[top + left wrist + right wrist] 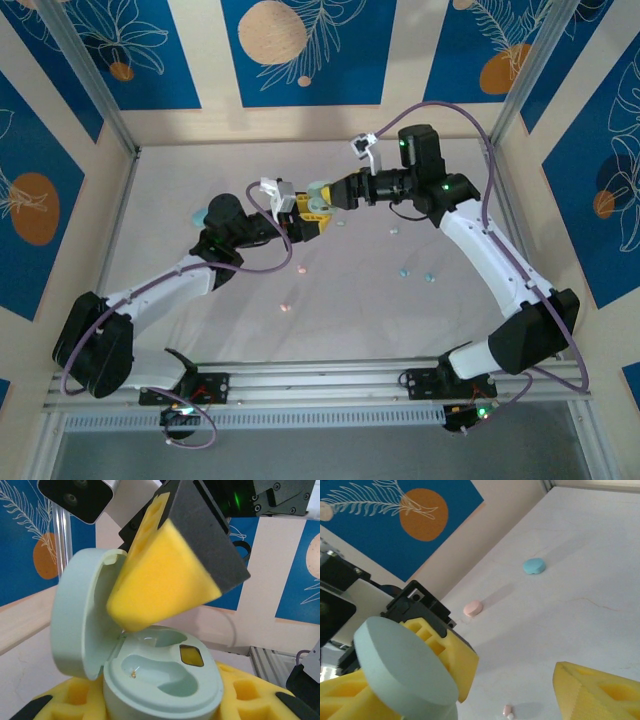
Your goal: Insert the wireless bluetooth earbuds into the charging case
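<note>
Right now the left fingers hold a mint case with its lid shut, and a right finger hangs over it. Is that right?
No: the lid is open, swung back beside the case, as the left wrist view shows. The left fingers do hold the case, and a right finger hangs over it.

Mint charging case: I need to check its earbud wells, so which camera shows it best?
Left wrist view: the mint charging case is close up, lid open, wells facing the camera. Top external gives a small, distant mint sliver; right wrist shows the lid's outer back.
</note>
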